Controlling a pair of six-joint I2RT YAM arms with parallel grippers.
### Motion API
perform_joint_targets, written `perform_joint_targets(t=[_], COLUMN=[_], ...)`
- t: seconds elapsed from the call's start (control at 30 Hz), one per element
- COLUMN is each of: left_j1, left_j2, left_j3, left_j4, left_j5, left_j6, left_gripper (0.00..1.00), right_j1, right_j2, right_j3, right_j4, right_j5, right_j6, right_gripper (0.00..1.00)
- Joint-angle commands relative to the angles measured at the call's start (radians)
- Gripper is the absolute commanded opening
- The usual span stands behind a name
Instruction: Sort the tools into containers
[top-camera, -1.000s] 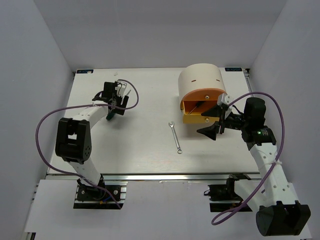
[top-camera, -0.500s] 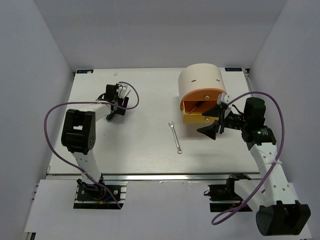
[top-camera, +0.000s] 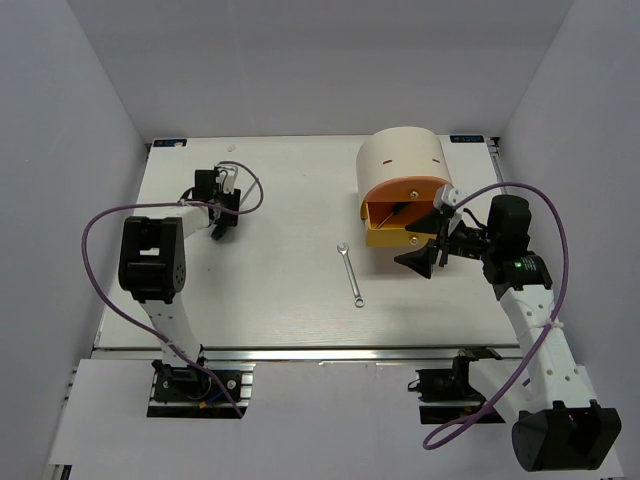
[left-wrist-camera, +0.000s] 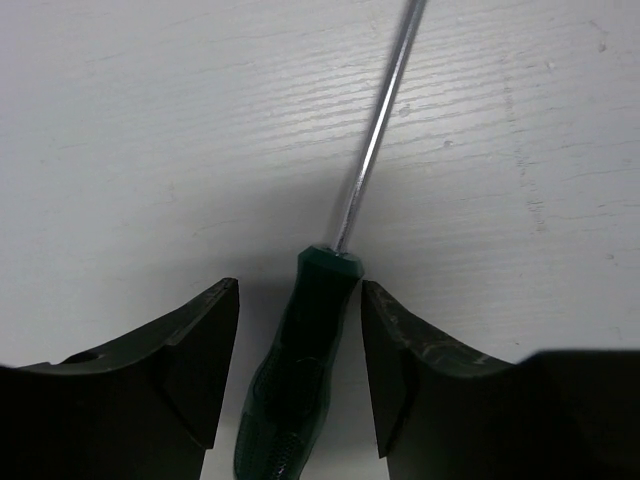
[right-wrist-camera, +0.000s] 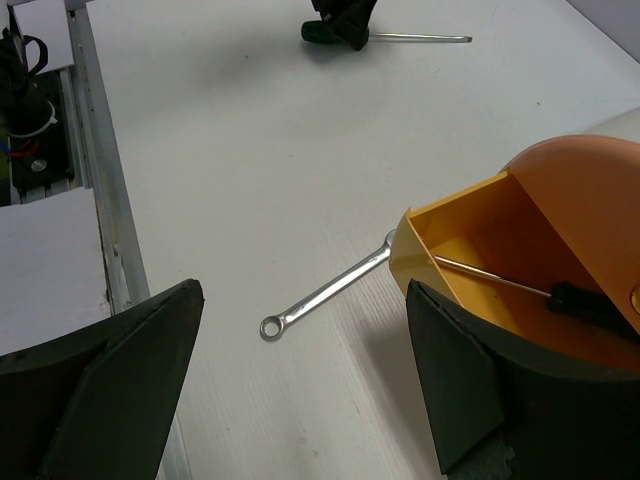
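Screwdriver number one (left-wrist-camera: 300, 380) lies flat on the white, faintly grained table (left-wrist-camera: 120, 120), right between the two dark fingers (left-wrist-camera: 195, 370) of the left gripper (left-wrist-camera: 298, 292). Its dark green handle, textured toward the butt, sits in the gap, and its thin, shiny metal shaft runs out past the fingertips. The fingers straddle the handle without clamping it: bare table shows on one side, and the other finger is just beside the handle. A second screwdriver (right-wrist-camera: 560, 295) lies inside the open yellow drawer (right-wrist-camera: 470, 240) of the container (top-camera: 402, 160), a pale beige, drum-shaped box at the far right of the table. That makes two screwdrivers in view, one wrench (right-wrist-camera: 325, 290) and one box. The wrench, slim and silver with a ring end, lies on the table just beside the drawer's corner. The right gripper (right-wrist-camera: 303, 285) hovers near the drawer's front, fingers spread wide with nothing in them.
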Motion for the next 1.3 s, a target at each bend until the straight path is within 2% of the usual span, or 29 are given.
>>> perform_joint_targets(t=[0.0, 0.13, 0.27, 0.3, 0.5, 0.67, 0.87, 0.97, 1.0, 1.07, 1.1, 1.27], left_j1=[-0.004, -0.004, -0.004, -0.004, -0.006, -0.062, -0.196, -0.242, -0.265, -0.291, -0.308, -0.480], left_j2=[0.014, 0.018, 0.009, 0.005, -0.069, -0.219, -0.444, -0.523, -0.573, -0.620, -0.643, -0.713], left_j3=[-0.020, -0.045, -0.071, -0.079, -0.093, -0.080, -0.062, -0.060, -0.057, -0.045, -0.028, 0.085], left_j4=[0.029, 0.042, 0.048, 0.049, 0.007, -0.082, -0.230, -0.274, -0.302, -0.339, -0.369, -0.472], left_j5=[0.088, 0.127, 0.136, 0.137, 0.162, 0.159, 0.222, 0.242, 0.260, 0.274, 0.283, 0.268], left_j6=[-0.032, -0.048, -0.058, -0.062, -0.107, -0.108, -0.120, -0.184, -0.213, -0.245, -0.271, -0.319], left_gripper=[0.61, 0.54, 0.41, 0.33, 0.01, 0.00, 0.00, 0.00, 0.00, 0.00, 0.00, 0.00], right_j1=[0.002, 0.002, 0.002, 0.002, 0.002, 0.002, 0.002, -0.001, -0.007, -0.027, -0.035, -0.081], right_j2=[0.007, 0.011, 0.010, 0.008, -0.001, -0.036, -0.085, -0.081, -0.081, -0.094, -0.104, -0.134], right_j3=[0.029, 0.035, 0.034, 0.032, 0.025, -0.007, -0.049, -0.028, -0.024, -0.014, -0.012, 0.018], right_j4=[0.007, 0.006, 0.007, 0.007, 0.029, 0.124, 0.271, 0.274, 0.279, 0.301, 0.314, 0.386], right_j5=[0.010, 0.018, 0.016, 0.018, 0.028, 0.106, 0.318, 0.346, 0.360, 0.390, 0.436, 0.542], right_j6=[0.013, 0.013, 0.015, 0.015, 0.027, 0.130, 0.291, 0.314, 0.331, 0.358, 0.374, 0.438], right_gripper=[0.87, 0.87, 0.87, 0.87, 0.87, 0.88, 0.89, 0.76, 0.57, 0.28, 0.01, 0.00])
